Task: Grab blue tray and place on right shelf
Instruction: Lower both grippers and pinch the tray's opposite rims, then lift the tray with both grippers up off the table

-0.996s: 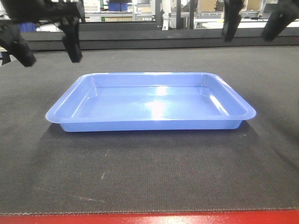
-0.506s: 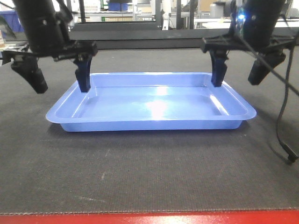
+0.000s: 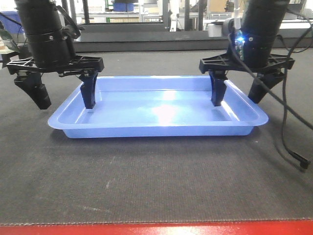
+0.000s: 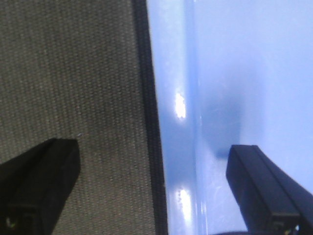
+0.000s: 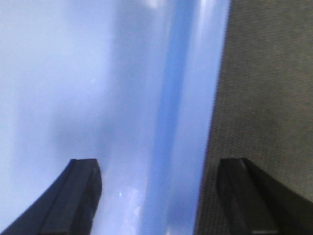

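- Lower than before, left gripper (image 3: 63,97) and right gripper (image 3: 237,95) each straddle an end rim of the blue tray (image 3: 161,111), jaws wide apart, holding nothing.
- It lies flat on the dark mat (image 3: 146,181).

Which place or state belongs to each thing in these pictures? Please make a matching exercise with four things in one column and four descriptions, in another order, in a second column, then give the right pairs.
Column 1
1. blue tray
2. left tool
3. right tool
4. red table edge

Column 2
A. open, one finger inside the tray, one outside its right rim
B. runs along the bottom of the front view
C. lies flat on the dark mat
D. open, one finger inside the tray, one outside its left rim

Pairs: 1-C, 2-D, 3-A, 4-B
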Motion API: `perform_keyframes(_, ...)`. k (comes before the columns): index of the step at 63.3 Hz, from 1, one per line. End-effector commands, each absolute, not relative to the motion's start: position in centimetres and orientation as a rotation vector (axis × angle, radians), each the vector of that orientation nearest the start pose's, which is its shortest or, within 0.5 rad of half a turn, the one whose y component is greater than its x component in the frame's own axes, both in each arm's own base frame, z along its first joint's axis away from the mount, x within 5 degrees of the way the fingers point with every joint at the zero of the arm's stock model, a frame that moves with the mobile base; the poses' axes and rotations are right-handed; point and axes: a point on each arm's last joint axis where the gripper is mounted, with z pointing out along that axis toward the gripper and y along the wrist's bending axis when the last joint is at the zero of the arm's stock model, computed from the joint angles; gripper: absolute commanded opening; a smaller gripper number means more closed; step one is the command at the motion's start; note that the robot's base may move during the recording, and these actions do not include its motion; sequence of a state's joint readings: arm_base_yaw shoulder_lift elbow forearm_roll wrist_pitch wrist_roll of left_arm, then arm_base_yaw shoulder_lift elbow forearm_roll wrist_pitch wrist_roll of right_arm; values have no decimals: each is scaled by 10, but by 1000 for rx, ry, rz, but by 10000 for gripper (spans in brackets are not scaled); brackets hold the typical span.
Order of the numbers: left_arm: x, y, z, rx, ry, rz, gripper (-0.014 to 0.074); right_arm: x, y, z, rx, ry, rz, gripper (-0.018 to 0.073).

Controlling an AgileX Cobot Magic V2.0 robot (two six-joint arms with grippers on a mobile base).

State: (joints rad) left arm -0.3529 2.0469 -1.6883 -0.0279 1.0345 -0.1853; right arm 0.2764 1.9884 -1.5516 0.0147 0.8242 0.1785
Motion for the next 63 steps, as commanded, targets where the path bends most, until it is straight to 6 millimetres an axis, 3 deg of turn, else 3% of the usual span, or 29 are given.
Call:
perform_keyframes(1,405,-156,257,206,2779,-187,505,413,118,252,-129,2622,166,522)
perform_keyframes(14,405,-158,257,183,2786,-225,505,413,118,252,-130,2628,165,410)
perform_keyframes(30,404,-159,257,176,2799,-242,504,413,118,251,-130,2630,164,388)
perform_keyframes(46,403,-160,256,170,2803,-257,501,415,119,237,-132,2676,152,388)
perform_keyframes(54,403,-160,256,169,2811,-260,416,415,119,236,-132,2684,150,370)
perform_keyframes(63,403,-160,256,169,2811,-260,268,415,119,236,-132,2684,150,249)
